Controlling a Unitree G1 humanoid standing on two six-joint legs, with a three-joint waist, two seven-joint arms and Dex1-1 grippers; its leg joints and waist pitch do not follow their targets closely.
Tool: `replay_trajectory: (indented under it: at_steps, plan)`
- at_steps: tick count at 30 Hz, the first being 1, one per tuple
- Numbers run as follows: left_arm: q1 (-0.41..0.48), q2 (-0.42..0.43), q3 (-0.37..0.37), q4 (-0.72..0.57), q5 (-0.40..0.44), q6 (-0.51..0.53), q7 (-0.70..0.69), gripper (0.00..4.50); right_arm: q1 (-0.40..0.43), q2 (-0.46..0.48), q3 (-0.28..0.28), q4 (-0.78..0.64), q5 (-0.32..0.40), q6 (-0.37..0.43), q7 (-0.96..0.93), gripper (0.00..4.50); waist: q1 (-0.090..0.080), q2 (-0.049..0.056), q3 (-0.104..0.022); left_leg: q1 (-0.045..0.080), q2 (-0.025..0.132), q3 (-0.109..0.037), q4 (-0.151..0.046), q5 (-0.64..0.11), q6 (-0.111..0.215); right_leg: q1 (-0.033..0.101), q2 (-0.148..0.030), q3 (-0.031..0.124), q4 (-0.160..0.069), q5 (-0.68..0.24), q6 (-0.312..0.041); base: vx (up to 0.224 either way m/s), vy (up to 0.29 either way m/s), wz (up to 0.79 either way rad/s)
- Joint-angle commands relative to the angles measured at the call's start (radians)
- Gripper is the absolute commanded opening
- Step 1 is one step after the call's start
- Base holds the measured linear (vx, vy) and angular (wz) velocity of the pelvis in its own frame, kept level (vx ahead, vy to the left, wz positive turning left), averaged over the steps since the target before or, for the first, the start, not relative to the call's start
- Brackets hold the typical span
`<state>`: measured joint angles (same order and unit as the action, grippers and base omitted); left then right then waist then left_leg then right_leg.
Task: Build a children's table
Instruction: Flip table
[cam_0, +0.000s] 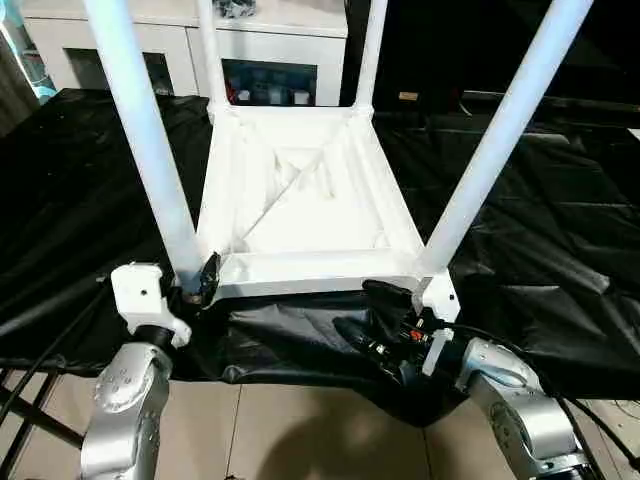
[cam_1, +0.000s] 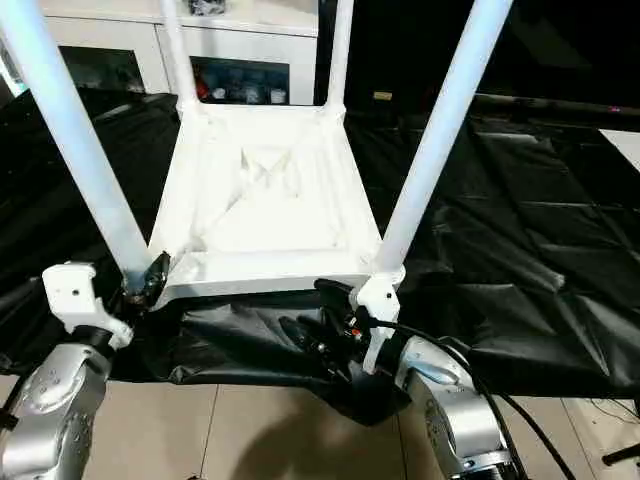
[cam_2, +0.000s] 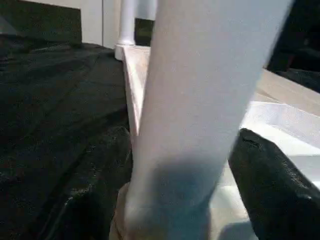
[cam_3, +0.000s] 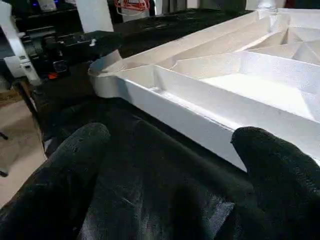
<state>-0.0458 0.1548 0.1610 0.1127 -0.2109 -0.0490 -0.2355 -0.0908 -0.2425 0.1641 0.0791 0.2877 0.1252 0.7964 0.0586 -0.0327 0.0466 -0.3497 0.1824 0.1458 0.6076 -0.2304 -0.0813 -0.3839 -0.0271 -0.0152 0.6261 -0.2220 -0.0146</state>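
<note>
With all four legs seen standing in the corner sockets, the assembly is judged nearly done; the step in hand looks like grasping the near-left leg (cam_0: 150, 150) to turn the table.

- Table top (cam_0: 300, 200) lies upside down, ribbed underside up, on the black sheet (cam_0: 540, 230) covering the work surface. Its near edge sits close to the sheet's front edge.
- Near-right leg (cam_0: 495, 140) and the two far legs (cam_0: 212, 50) rise out of frame. A white cabinet (cam_0: 130, 45) with glass doors is seen behind.
- Left gripper (cam_0: 198, 280) is set at the base of the near-left leg, right at its socket. In the left wrist view the leg (cam_2: 200, 110) is seen between the two black fingers (cam_2: 272, 190), one on each side. The fingers are set wide around the tube, but actual contact cannot be confirmed, so whether it is clamped is left undecided.
- Right gripper (cam_3: 170, 185) is held spread wide with nothing in it, low over the sheet just in front of the top's near rim (cam_3: 200, 120), beside the near-right corner.
- Left forearm is raised steeply from below the surface edge, wrist bent toward the leg. Right forearm comes in low from the right, wrist turned inward along the rim.

Next move, as judged: a firm grip is called for on the near-left leg, then the table is to be flipped upright. The left gripper would be needed on the leg for that.
</note>
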Motion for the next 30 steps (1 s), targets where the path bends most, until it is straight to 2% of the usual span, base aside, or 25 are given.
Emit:
replay_trajectory:
  at_steps: [1,2,3,4,6,8,15,20,23,24,25,28,30]
  plan:
    - [-0.009,0.002,0.001,0.013,0.013,0.009,0.007,3.16,-0.01,-0.006,-0.006,-0.015,0.012,0.005,0.01,4.5,0.0,0.006,-0.046,-0.005,0.046,-0.007,-0.076,-0.095,0.047,0.044,-0.093,0.045,-0.072,-0.035,-0.182,0.0,0.0,0.0]
    - [-0.013,0.0,0.002,0.015,0.012,0.01,0.01,3.16,-0.009,-0.007,-0.004,-0.016,0.012,0.006,0.013,4.5,0.001,0.005,-0.047,-0.005,0.046,-0.007,-0.075,-0.088,0.049,0.044,-0.093,0.045,-0.07,-0.015,-0.187,0.0,0.0,0.0]
    - [-0.019,-0.001,0.001,0.018,0.009,0.013,0.01,2.83,-0.01,-0.008,-0.001,-0.016,0.012,0.006,0.015,4.5,0.0,0.003,-0.047,-0.007,0.045,-0.006,-0.074,-0.083,0.052,0.046,-0.093,0.045,-0.069,-0.002,-0.19,0.0,0.0,0.0]
    - [-0.022,-0.001,0.0,0.02,0.008,0.015,0.01,2.77,-0.01,-0.008,0.001,-0.015,0.012,0.006,0.016,4.5,0.0,0.004,-0.047,-0.006,0.045,-0.006,-0.075,-0.082,0.052,0.046,-0.093,0.045,-0.069,0.001,-0.191,0.0,0.0,0.0]
    - [-0.028,-0.005,-0.003,0.023,0.003,0.025,0.008,2.75,-0.012,-0.009,0.003,-0.014,0.013,0.007,0.02,4.5,0.0,0.002,-0.047,-0.006,0.045,-0.006,-0.074,-0.085,0.053,0.046,-0.093,0.045,-0.069,-0.001,-0.192,0.0,0.0,0.0]
    - [-0.029,-0.006,-0.01,0.022,0.004,0.034,0.006,2.42,-0.013,-0.009,0.001,-0.012,0.017,0.01,0.024,4.5,0.001,0.002,-0.045,-0.005,0.046,-0.005,-0.076,-0.097,0.052,0.045,-0.094,0.045,-0.071,-0.024,-0.191,0.0,0.0,0.0]
    - [-0.031,-0.026,-0.004,0.015,-0.032,0.065,0.008,2.21,-0.011,-0.01,-0.003,-0.011,0.011,0.007,0.025,4.5,0.001,0.003,-0.045,-0.005,0.046,-0.005,-0.076,-0.106,0.045,0.044,-0.094,0.046,-0.073,-0.046,-0.189,0.0,0.0,0.0]
    - [-0.052,-0.106,0.082,-0.043,-0.242,0.187,0.03,2.2,-0.004,-0.01,-0.016,-0.025,0.007,0.007,0.004,4.5,0.001,-0.001,-0.044,-0.007,0.044,-0.002,-0.074,-0.106,0.045,0.044,-0.095,0.045,-0.074,-0.065,-0.197,0.0,0.0,0.0]
    - [-0.066,-0.142,0.118,-0.074,-0.352,0.247,0.041,2.2,-0.004,-0.008,-0.028,-0.039,0.018,0.02,-0.007,4.5,0.001,-0.004,-0.043,-0.008,0.041,0.001,-0.072,-0.102,0.047,0.043,-0.093,0.046,-0.076,-0.097,-0.196,0.0,0.0,0.0]
    - [-0.068,-0.145,0.12,-0.079,-0.362,0.253,0.042,2.2,-0.004,-0.006,-0.031,-0.041,0.021,0.023,-0.01,4.5,0.002,-0.003,-0.043,-0.009,0.042,0.0,-0.073,-0.1,0.046,0.044,-0.094,0.046,-0.076,-0.096,-0.197,0.0,0.0,0.0]
    - [-0.074,-0.156,0.124,-0.101,-0.403,0.288,0.039,2.2,-0.006,0.001,-0.049,-0.053,0.034,0.034,-0.032,4.5,0.002,-0.005,-0.043,-0.009,0.041,0.0,-0.072,-0.094,0.045,0.043,-0.092,0.046,-0.074,-0.092,-0.196,0.0,0.0,0.0]
    - [-0.074,-0.158,0.105,-0.131,-0.414,0.323,0.023,2.2,-0.027,0.021,-0.082,-0.047,0.053,0.056,-0.076,4.5,0.003,-0.002,-0.044,-0.009,0.041,-0.001,-0.072,-0.079,0.048,0.042,-0.091,0.045,-0.074,-0.082,-0.191,0.0,0.0,0.0]
    - [-0.073,-0.158,0.086,-0.15,-0.396,0.356,0.001,2.19,-0.065,0.065,-0.117,-0.024,0.102,0.084,-0.113,4.5,-0.003,-0.003,-0.046,-0.008,0.042,-0.002,-0.072,-0.065,0.048,0.043,-0.089,0.044,-0.07,-0.05,-0.193,0.0,0.0,0.0]
